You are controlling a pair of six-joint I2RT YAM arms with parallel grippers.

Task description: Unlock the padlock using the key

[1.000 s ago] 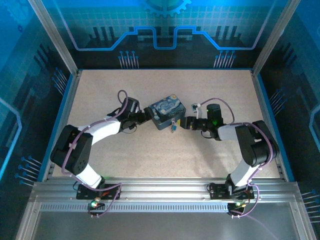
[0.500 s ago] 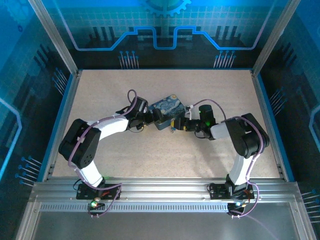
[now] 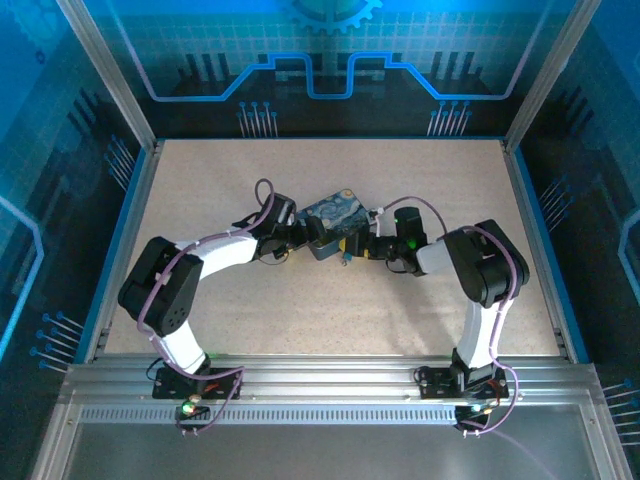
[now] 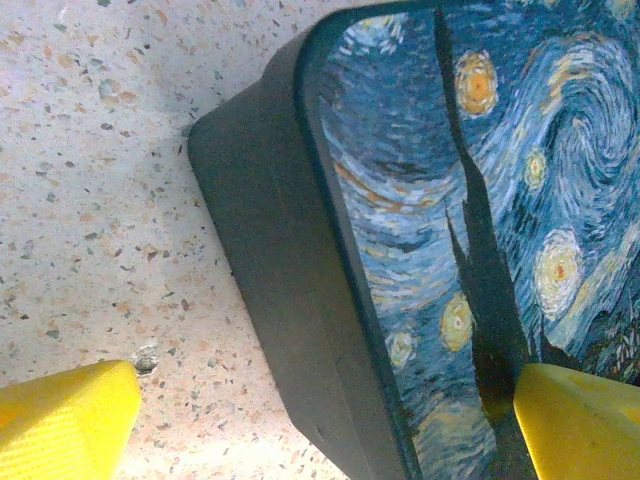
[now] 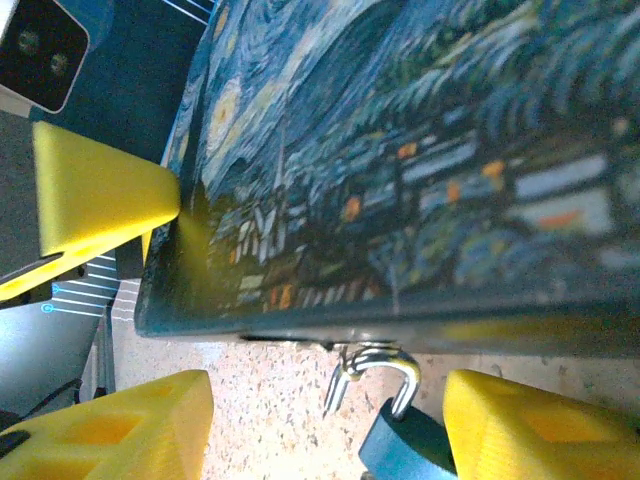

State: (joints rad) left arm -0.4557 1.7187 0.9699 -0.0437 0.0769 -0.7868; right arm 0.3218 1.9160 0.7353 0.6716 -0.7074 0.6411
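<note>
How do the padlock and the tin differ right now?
The padlock is far smaller than the tin. The padlock's body is plain blue with a silvery shackle; the tin carries a starry-night print over dark walls. The tin sits on the table; the padlock is hooked at its edge. Both are bluish.

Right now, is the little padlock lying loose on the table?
No, the padlock hangs by its shackle from the lower edge of the tin.
</note>
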